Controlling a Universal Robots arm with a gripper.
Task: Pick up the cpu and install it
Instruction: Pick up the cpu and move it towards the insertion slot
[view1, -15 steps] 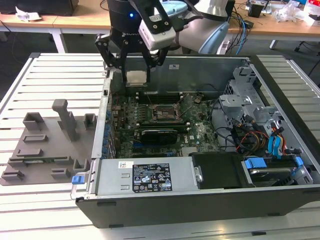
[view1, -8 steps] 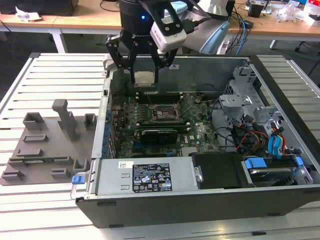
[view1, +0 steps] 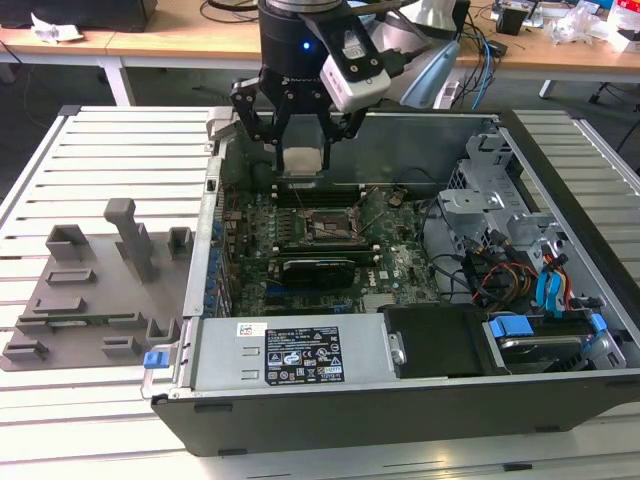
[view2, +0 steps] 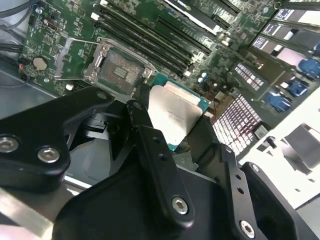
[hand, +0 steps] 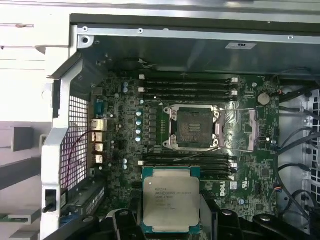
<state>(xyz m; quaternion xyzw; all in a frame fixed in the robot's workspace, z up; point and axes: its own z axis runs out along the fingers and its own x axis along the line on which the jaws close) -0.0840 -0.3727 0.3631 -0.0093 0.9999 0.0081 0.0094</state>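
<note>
My gripper (view1: 302, 148) hangs over the open computer case, shut on the cpu (view1: 302, 160), a flat square chip with a pale silvery top. In both wrist views the black fingers (view2: 142, 130) press on two opposite edges of the cpu (hand: 171, 200). The chip is held in the air, apart from the motherboard (hand: 125, 145). The open socket (hand: 194, 127) with its metal frame lies on the board a short way off from the chip, its load plate swung aside. In the exterior view the socket (view1: 328, 225) sits below and slightly to the right of the cpu.
Memory slots (hand: 187, 85) flank the socket and a black card (view1: 315, 268) lies in front. The case walls (view1: 205, 250), a power supply (view1: 300, 350) and a drive cage with cables (view1: 520, 260) surround the board. Grey fixture blocks (view1: 90, 290) stand on the slatted table at the exterior view's left.
</note>
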